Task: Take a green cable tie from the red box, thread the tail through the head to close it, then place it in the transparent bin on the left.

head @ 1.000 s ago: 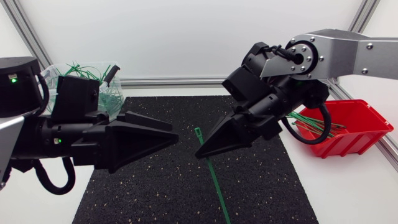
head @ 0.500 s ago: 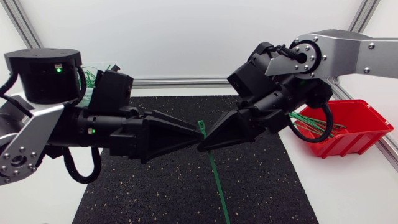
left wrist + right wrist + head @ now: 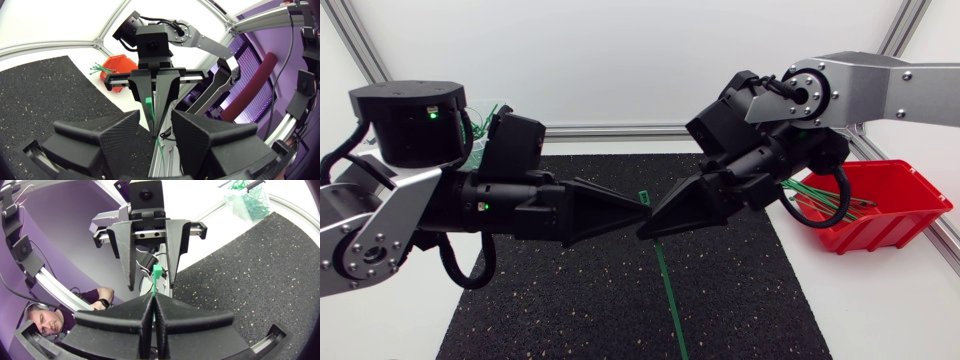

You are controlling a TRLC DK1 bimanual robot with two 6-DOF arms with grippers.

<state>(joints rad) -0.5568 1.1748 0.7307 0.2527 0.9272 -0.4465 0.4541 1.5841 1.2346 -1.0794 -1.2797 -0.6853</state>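
My right gripper point(image 3: 646, 231) is shut tight on the tie point(image 3: 665, 288). Its two fingers point(image 3: 180, 320) press the tie from both sides, close to the head end. In the right wrist view they are pushed together with only a thin line between them. The little green head sticks out past the tips. The long thin tail hangs down from this gripper over the black mat point(image 3: 750, 300) and goes off the low edge of the head view.

My left gripper point(image 3: 642, 207) is open and has hold of nothing. It comes in from the left side. Its tips point right at the tips of my right gripper. The two are nose to nose, up in the air over the middle of the mat. In the right wrist view my left fingers point(image 3: 125, 250) stand apart, one on each side of the tie's head. I cannot tell if they touch the head.

The red box point(image 3: 890, 225) sits on the table just past the right side of the mat, behind my right arm. It has spare ties point(image 3: 825, 200) in it. The bin point(image 3: 485, 105) is at the back on the left. My left arm hides most of it. There are green ties inside.
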